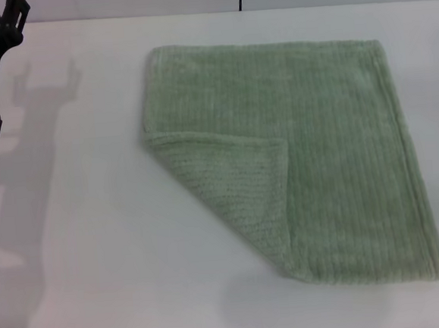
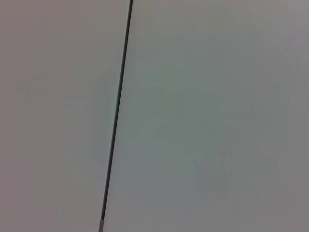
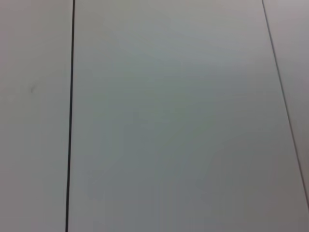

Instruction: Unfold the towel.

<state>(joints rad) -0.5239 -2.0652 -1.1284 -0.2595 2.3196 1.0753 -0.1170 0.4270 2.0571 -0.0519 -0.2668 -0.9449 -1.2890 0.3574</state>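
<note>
At the far left edge of the head view I see my left end effector [image 1: 6, 17] raised above the desk [image 1: 89, 243], well away from the towel [image 1: 324, 140]; only its silver-white wrist and part of the dark gripper show, so I cannot tell how far open it is, and nothing appears to be in it. Off to its right, the towel lies flat on the desk, with its near-left corner folded over [image 1: 240, 189] onto the top face, making a triangular flap. My right end effector is not in any view; both wrist cameras show only plain panels with dark seams.

As I judge it, the risk is in the pinch. The flap's tip [image 1: 283, 145] lies flush on the cloth beneath, so a deep grasp could catch both layers and drag the whole towel instead of opening it. The terry may also slide on the smooth desk when pulled, since nothing pins the far side. A shallow grasp could slip off the hem.
</note>
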